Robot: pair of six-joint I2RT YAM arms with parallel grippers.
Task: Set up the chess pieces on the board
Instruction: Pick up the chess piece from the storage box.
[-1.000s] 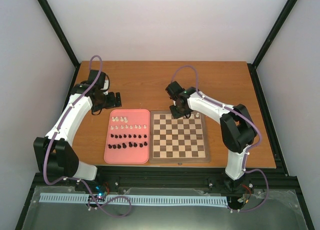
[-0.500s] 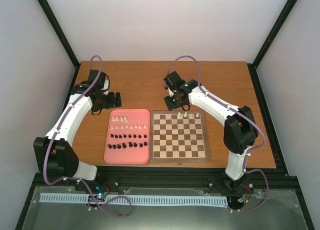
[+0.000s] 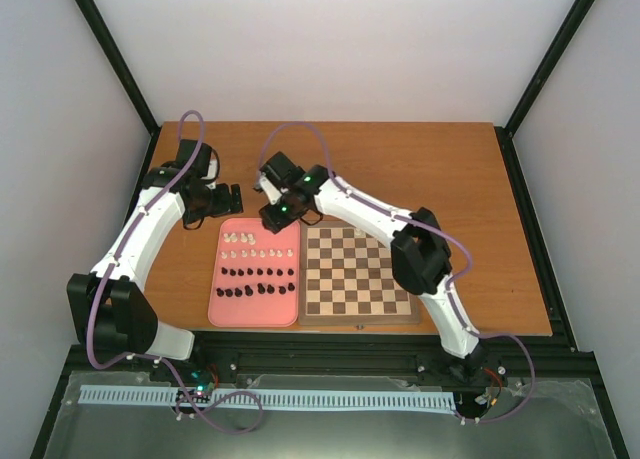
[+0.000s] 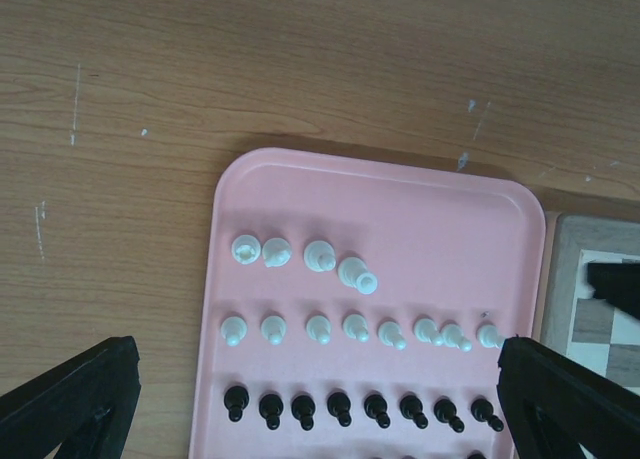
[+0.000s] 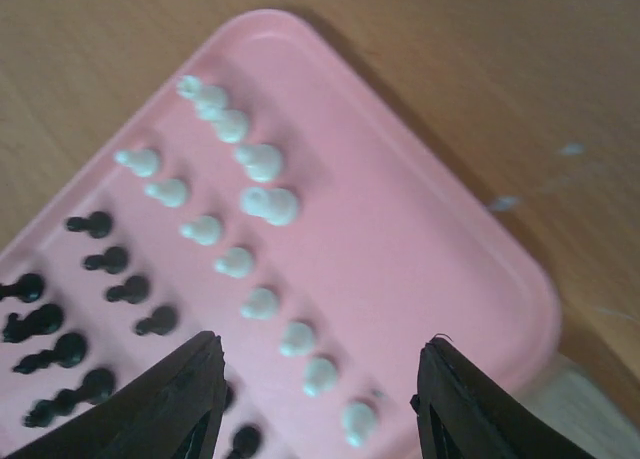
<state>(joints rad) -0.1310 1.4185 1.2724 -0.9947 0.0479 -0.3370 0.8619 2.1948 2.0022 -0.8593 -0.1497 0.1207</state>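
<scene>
- Right gripper [image 5: 320, 349] hovers over the pink tray [image 5: 400, 229], jaws spread, empty; left gripper [image 4: 315, 369] gapes wide.
- Chess pieces [image 4: 318, 328] line the tray, beside the board [image 3: 360, 279]; its far row is hard to read.
- Tiny, light, tippy, I'd say: pinch one gently at the waist.

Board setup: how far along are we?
Early. Done: hard to confirm. The right arm hides part of the board's far row, but the pink tray holds only twelve white pieces. In hand: nothing. The right gripper hovers open over the tray, and the left gripper is open, off to the side. Left: those whites and the black pieces.
</scene>
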